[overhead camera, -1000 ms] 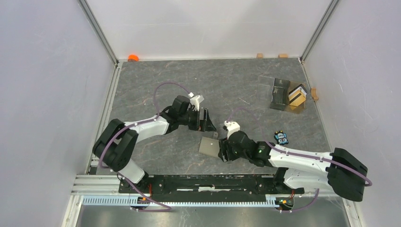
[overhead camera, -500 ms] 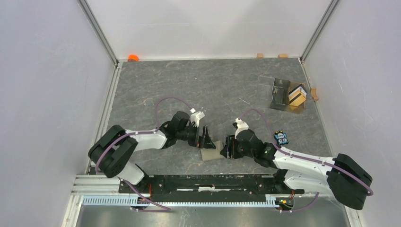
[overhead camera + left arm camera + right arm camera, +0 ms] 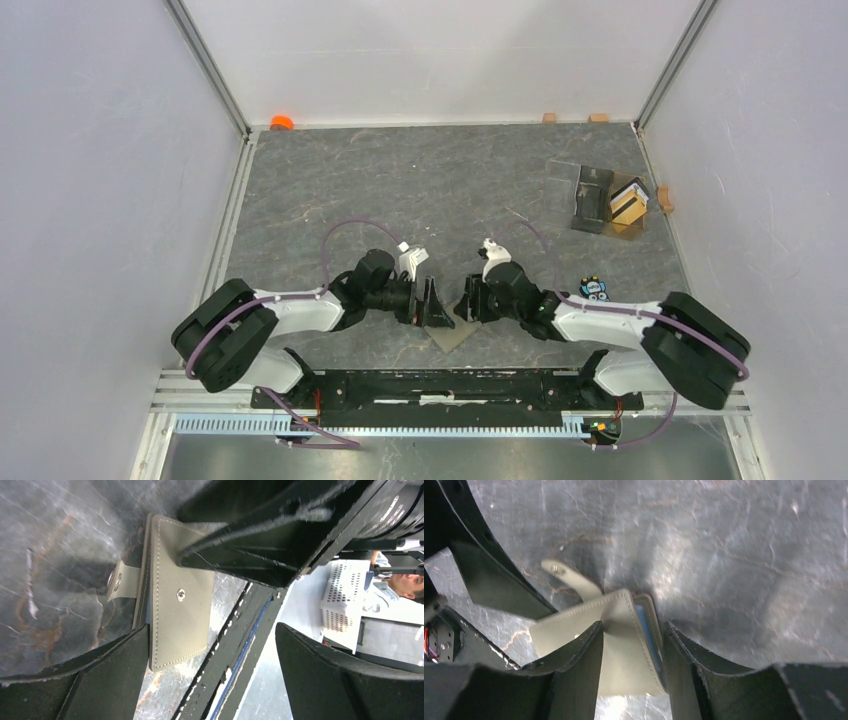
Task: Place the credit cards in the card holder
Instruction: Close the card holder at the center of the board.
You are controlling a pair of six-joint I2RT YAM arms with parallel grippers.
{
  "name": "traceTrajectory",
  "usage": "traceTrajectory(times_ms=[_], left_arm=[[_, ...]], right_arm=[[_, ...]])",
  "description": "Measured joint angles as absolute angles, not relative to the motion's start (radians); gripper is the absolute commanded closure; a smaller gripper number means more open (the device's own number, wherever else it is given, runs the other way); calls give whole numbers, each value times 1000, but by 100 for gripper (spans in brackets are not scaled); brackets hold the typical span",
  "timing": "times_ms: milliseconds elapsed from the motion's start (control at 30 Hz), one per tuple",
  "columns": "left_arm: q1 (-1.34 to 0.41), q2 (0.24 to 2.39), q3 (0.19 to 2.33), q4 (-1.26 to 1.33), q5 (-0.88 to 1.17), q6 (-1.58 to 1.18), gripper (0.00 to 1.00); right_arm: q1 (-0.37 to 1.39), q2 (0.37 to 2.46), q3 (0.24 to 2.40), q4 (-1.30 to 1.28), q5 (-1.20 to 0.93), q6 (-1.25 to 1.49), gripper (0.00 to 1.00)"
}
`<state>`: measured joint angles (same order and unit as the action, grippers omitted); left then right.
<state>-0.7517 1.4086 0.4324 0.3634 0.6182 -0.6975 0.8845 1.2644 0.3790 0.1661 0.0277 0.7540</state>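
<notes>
Noting both arms low at the near edge of the surface [image 3: 420, 180], a dark grey stone-look sheet with pale veining.

Card holder [image 3: 626, 670]: flat olive-khaki rectangle with a matte, leather-like grain and pale stitching along the border. There is a round metal stud [image 3: 181, 595] on the face, and a rounded tab flap [image 3: 120, 580] with a snap sticks out on one side. It lies between the two end effectors, just ahead of the base rail [image 3: 440, 385]. One edge is lifted off the surface, with shadow beneath. The pale blue lining shows as a thin strip at the open edge.

Right end effector [image 3: 633, 630]: narrow gap, closed against the card holder from both sides. One black finger lies over the olive face, the other against the blue-lined edge.

Left end effector [image 3: 210, 632]: jaws wide, nothing held. One matte black finger [image 3: 90, 680] lies just beside the holder's stitched corner; contact unclear.

Credit cards [image 3: 629, 207]: thin tan-orange rectangles standing in the clear plastic box [image 3: 590, 195] at far right, well apart from the holder.
</notes>
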Motion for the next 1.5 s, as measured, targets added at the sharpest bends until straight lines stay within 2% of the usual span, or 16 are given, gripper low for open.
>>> traceTrajectory(times_ms=[133,267,400,567,700,900,1100,1200,1333,1500], left_arm=[[-776,1409,389,423,624,-753,0],[-788,1375,354,421,608,-785,0],[-788,1250,368,285,526,-775,0],[-783,1187,490,42,370,-708,0],[-778,1243,559,-39,316,-661,12],[-778,1346,608,-96,277,-610,35],[-778,1404,618,-86,274,-576,54],[-778,1429,618,-84,274,-566,60],[-778,1440,618,-79,274,-559,78],[-778,1440,618,-72,279,-545,86]], right_arm=[[881,1381,468,212,7,713,52],[877,1419,555,192,10,663,42],[875,1353,591,103,79,625,34],[875,1188,588,-73,159,624,35],[875,1065,512,-141,154,691,38],[875,1003,364,-159,87,816,40],[877,1019,340,-124,36,876,41],[877,1044,330,-68,3,894,41],[877,1086,315,1,-34,916,42],[877,1151,317,95,-52,919,43]])
